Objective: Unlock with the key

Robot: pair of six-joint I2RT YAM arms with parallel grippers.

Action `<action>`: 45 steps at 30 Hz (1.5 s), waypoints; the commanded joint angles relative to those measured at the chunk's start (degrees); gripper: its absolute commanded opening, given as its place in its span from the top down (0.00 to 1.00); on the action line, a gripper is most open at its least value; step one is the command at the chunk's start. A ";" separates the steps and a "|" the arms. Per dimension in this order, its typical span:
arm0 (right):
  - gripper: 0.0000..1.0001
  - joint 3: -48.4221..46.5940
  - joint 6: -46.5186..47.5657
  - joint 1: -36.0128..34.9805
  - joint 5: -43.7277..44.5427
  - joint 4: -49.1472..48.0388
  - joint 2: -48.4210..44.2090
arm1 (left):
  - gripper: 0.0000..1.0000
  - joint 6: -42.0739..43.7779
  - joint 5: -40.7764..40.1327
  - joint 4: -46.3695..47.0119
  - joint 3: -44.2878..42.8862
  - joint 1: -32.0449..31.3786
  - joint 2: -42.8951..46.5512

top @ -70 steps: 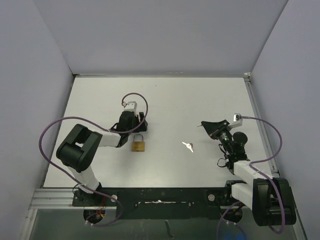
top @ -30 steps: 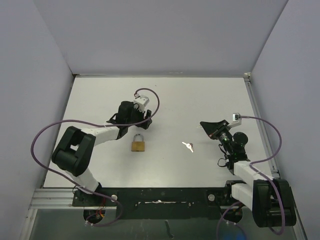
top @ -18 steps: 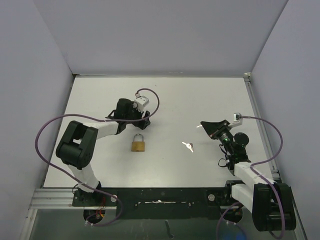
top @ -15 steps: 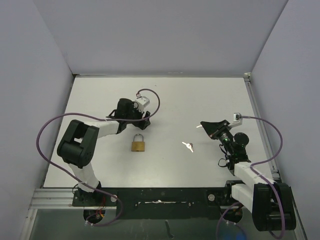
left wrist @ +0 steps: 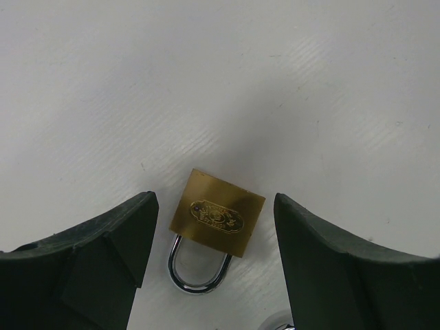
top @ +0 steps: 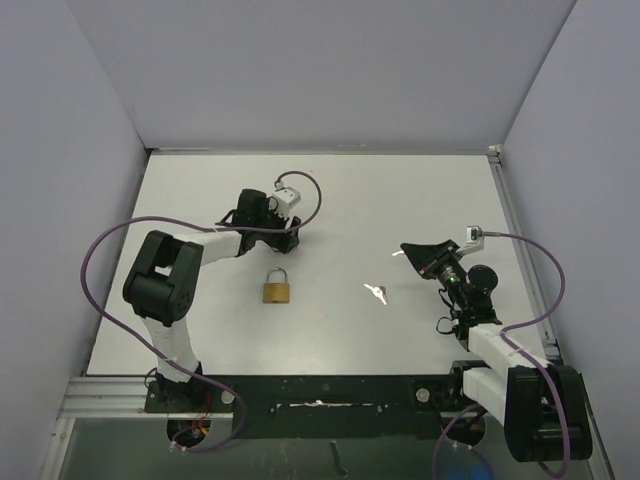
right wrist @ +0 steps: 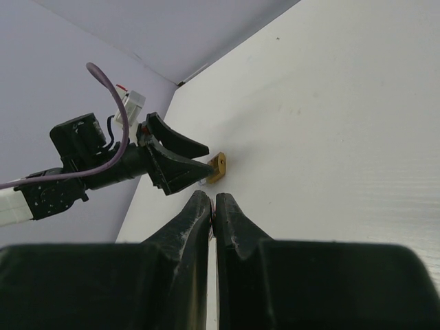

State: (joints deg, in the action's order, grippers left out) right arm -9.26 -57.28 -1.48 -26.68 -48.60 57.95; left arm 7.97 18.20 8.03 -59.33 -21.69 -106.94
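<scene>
Over on the left, the left hand (top: pixel 284 231) stands released, its two dark, wedge-shaped fingers (left wrist: pixel 103 240) spread wide just beyond the padlock (top: pixel 278 288) and apart from it. The padlock lies flat on the matte white table (top: pixel 400 190), a squarish brass body with an embossed oval emblem and a curved, shiny steel shackle turned toward that hand. Right of the padlock lies the small silvery key (top: pixel 376 292), and farther right the right hand (top: pixel 404 248) is clenched, its black fingers pressed together.
</scene>
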 commanded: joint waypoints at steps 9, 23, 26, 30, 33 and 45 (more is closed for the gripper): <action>1.00 -0.41 0.57 0.26 -1.03 -3.30 0.14 | 0.33 2.68 -1.39 -7.28 -5.18 0.34 -2.01; 1.00 -0.44 0.42 0.28 -1.18 -3.77 0.74 | 0.33 4.47 -3.85 -10.42 -7.11 0.09 -4.14; 1.00 -0.33 0.41 0.31 -1.18 -3.92 0.76 | 0.33 4.78 -4.66 -10.96 -7.29 -0.17 -4.53; 1.00 -0.41 0.41 0.27 -1.18 -3.97 0.80 | 0.33 5.03 -5.87 -12.17 -7.73 -0.66 -5.47; 1.00 -0.32 0.37 0.33 -1.18 -4.12 1.02 | 0.33 5.24 -7.06 -12.67 -7.93 -1.37 -5.80; 1.00 -0.44 0.31 0.27 -1.15 -4.06 1.11 | 1.00 5.19 -6.03 -16.03 -10.35 -1.71 -6.37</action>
State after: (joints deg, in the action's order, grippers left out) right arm -9.26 -57.32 -1.48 -27.29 -49.25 58.92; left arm 12.78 11.75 -5.89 -68.25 -23.20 -111.98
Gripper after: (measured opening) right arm 0.045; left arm 0.398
